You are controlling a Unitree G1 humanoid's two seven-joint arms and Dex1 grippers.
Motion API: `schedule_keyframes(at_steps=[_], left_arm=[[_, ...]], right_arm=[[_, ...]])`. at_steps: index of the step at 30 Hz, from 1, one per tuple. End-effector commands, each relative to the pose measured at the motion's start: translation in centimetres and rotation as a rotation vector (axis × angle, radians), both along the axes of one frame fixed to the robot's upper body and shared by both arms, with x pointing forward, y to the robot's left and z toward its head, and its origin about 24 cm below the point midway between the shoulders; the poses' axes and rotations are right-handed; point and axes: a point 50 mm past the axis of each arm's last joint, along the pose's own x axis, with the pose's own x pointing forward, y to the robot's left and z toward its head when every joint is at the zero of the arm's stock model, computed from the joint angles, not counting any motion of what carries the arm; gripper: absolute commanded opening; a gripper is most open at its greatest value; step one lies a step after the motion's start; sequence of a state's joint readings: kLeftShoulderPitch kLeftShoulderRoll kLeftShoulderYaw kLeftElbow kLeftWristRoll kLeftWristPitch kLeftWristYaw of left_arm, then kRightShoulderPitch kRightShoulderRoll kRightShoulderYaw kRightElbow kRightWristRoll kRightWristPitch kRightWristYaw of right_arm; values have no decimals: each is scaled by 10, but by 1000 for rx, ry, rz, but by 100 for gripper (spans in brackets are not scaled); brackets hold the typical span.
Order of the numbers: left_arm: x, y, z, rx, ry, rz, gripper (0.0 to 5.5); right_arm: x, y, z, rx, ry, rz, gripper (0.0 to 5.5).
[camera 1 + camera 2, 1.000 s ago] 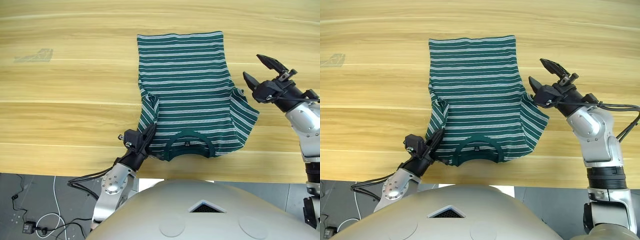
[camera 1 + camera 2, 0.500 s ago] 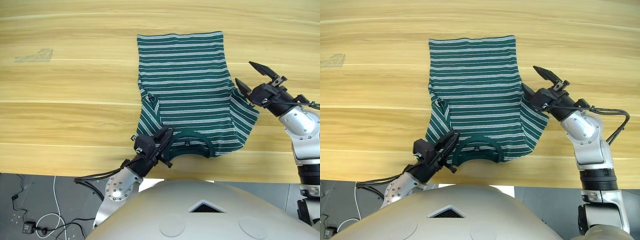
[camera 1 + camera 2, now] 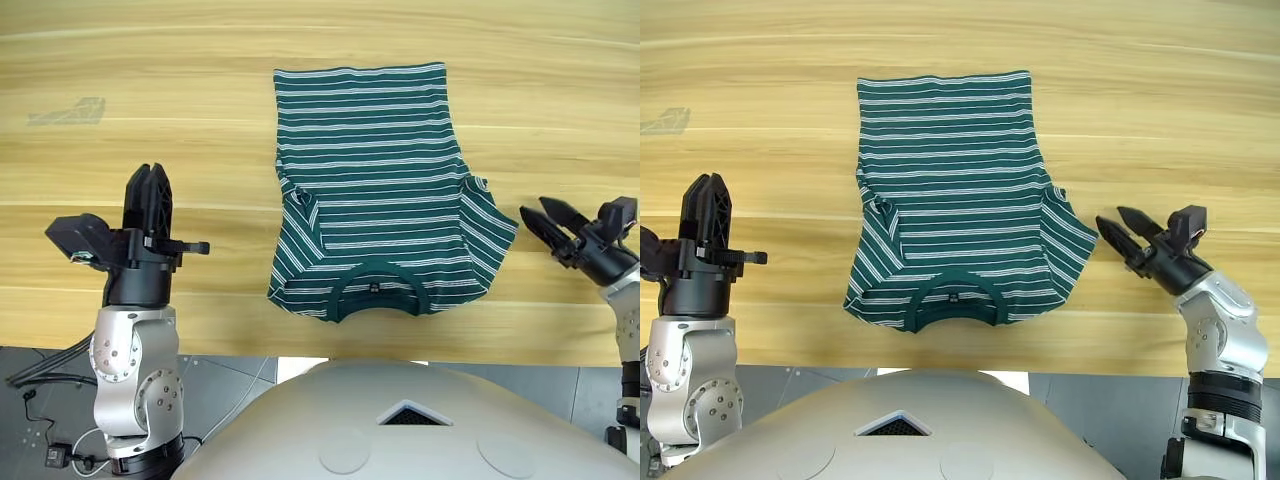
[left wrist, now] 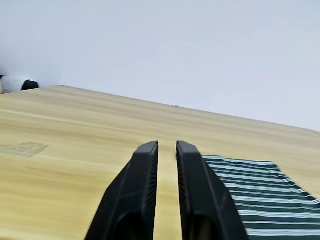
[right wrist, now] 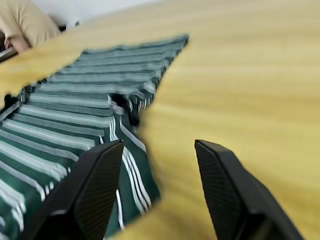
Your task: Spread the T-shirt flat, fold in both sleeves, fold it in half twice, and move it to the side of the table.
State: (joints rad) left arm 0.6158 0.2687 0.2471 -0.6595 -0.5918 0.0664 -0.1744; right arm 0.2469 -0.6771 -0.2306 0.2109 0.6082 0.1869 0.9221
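The green T-shirt [image 3: 375, 180] with white stripes lies in the middle of the wooden table [image 3: 150, 70], collar [image 3: 375, 280] toward the near edge. Its left sleeve [image 3: 298, 205] is folded in over the body; the right sleeve [image 3: 490, 215] sticks out a little. My left gripper [image 3: 146, 172] stands well to the left of the shirt, fingers [image 4: 145, 170] almost together with nothing between them. Just off the right sleeve, my right gripper [image 3: 553, 222] is open and empty, fingertips [image 5: 107, 155] pointing at the sleeve edge.
A faint tape mark [image 3: 67, 111] sits at the table's far left. The near table edge [image 3: 200, 345] runs just under the collar, with cables [image 3: 60, 440] on the floor below. Bare wood lies on both sides of the shirt and beyond it.
My left gripper has let go of the shirt's near left edge and swung out to the left. The right gripper has pulled back from the right sleeve toward the near right.
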Motion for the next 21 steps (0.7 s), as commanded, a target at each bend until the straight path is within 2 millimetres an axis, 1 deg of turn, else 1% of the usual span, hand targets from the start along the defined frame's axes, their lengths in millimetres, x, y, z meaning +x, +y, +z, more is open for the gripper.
schedule_keyframes(at_steps=[1, 4, 7, 8, 11, 13, 18, 21], left_arm=[[-4, -1, -5, 16, 40, 14, 67], [-3, -1, -6, 28, 46, 11, 67], [-3, -3, -10, 29, 61, 2, 69], [-3, -3, -11, 27, 67, 0, 69], [-3, -6, -15, 19, 78, -2, 69], [-3, -6, -16, 20, 81, -4, 69], [-3, -12, -23, 33, 104, -24, 69], [-3, -14, -25, 39, 109, -33, 69]], right_arm=[[-11, -11, -10, -42, 76, 11, 263], [-14, -13, -15, -56, 98, 12, 263], [-17, -4, -15, -60, 99, 99, 207], [-16, -3, -15, -54, 96, 107, 183], [-8, -2, -17, -55, 89, 93, 133], [-7, 1, -17, -57, 85, 101, 89], [-4, 6, -20, -81, 84, 133, 3], [-3, 6, -21, -88, 86, 134, 3]])
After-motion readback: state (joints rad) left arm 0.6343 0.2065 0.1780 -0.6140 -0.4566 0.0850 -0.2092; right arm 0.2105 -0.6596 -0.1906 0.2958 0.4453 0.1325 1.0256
